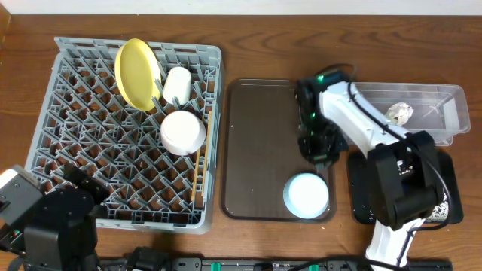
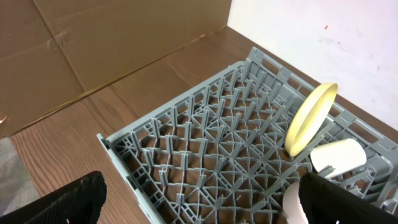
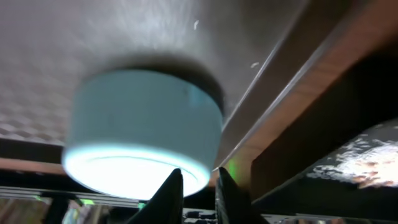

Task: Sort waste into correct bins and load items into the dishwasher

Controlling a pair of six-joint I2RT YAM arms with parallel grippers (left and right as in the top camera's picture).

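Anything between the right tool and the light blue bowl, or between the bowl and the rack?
Nothing visible between the right tool and the light blue bowl, only bare brown tray. Toward the grey rack, just the tray's rim and the rack's low wall need clearing.

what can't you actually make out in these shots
- Black tray: overhead, mostly under the right arm; contents unreadable.
- Right hand: right wrist view, blurred and dark between the tips; overhead, visible above the brown tray, gripping nothing.
- Chopsticks: overhead, too thin against the dish rack lattice to count.
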